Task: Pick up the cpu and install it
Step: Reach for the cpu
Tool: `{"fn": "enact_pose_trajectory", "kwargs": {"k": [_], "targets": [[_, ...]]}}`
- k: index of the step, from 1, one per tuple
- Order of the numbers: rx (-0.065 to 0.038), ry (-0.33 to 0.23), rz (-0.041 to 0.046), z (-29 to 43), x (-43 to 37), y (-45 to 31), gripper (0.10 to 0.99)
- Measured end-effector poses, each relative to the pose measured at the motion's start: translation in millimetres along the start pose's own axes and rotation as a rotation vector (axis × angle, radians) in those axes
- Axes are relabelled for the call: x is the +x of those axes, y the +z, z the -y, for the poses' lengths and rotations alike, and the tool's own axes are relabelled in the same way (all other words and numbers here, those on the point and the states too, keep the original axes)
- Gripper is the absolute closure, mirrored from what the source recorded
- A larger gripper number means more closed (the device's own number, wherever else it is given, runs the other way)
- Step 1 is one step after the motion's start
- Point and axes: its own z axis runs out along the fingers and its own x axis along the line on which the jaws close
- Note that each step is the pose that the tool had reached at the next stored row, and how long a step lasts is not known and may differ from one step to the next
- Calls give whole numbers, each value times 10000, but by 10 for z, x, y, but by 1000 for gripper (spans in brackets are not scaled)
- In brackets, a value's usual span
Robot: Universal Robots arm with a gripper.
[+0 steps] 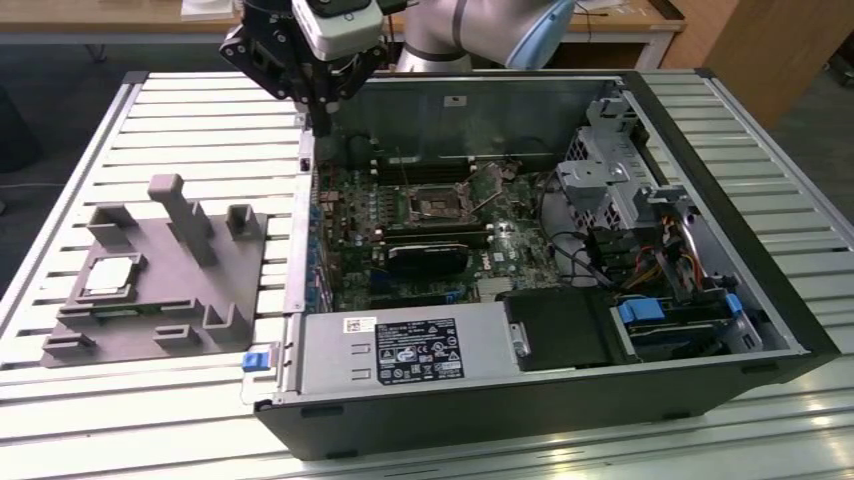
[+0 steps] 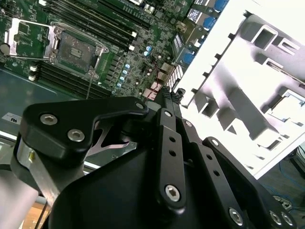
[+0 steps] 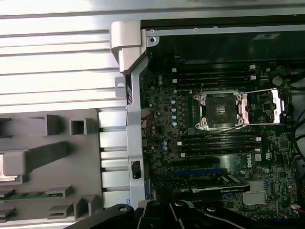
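Note:
The cpu (image 1: 110,275), a small silver-grey square, lies in a pocket of the grey plastic fixture (image 1: 187,290) at the exterior view's left, beside the open computer case. In the second wrist view the cpu (image 2: 289,102) shows far off on the bright fixture (image 2: 238,95). My gripper (image 1: 320,118) hangs high over the case's wall nearest the fixture, well apart from the cpu. Its black fingers (image 2: 167,95) meet at the tips with nothing between them. The motherboard socket (image 1: 437,203) (image 2: 76,47) (image 3: 219,109) stands bare, its metal load plate (image 3: 262,107) swung open.
Long black memory sticks (image 3: 214,143) flank the socket. A power supply (image 1: 400,350), drive bays (image 1: 614,190) and cable bundles (image 1: 667,260) crowd the case. The case's side wall (image 3: 133,119) separates the fixture (image 3: 47,157) from the motherboard. Everything rests on a slatted metal table (image 1: 200,130).

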Motion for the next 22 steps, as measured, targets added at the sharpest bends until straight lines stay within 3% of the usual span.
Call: {"fn": "enact_pose_trajectory", "kwargs": {"k": [22], "targets": [[1, -1, 0, 8, 106, 5, 980]]}}
